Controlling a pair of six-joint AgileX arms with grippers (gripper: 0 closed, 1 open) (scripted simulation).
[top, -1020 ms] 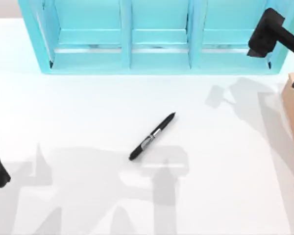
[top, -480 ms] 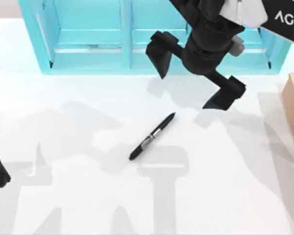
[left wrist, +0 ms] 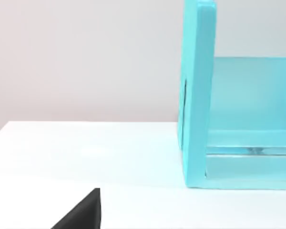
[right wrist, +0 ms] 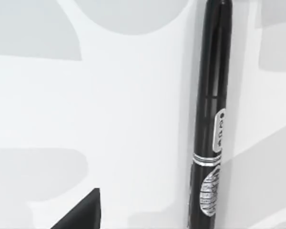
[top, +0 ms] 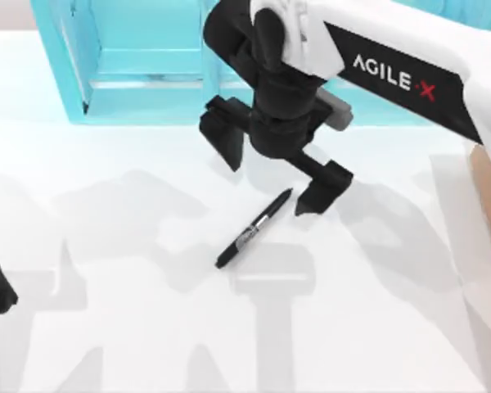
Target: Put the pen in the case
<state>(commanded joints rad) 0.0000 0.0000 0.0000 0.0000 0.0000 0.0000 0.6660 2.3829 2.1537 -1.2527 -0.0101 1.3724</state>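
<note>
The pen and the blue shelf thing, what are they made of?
The pen looks like glossy black plastic, since light streaks run along it, with a shiny silvery, maybe metal, clip. The turquoise shelf looks like smooth painted wood or plastic; I can't tell which.

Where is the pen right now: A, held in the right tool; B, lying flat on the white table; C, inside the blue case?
B: the pen lies flat on the white table, with the open right tool above its upper end and the blue case behind.
</note>
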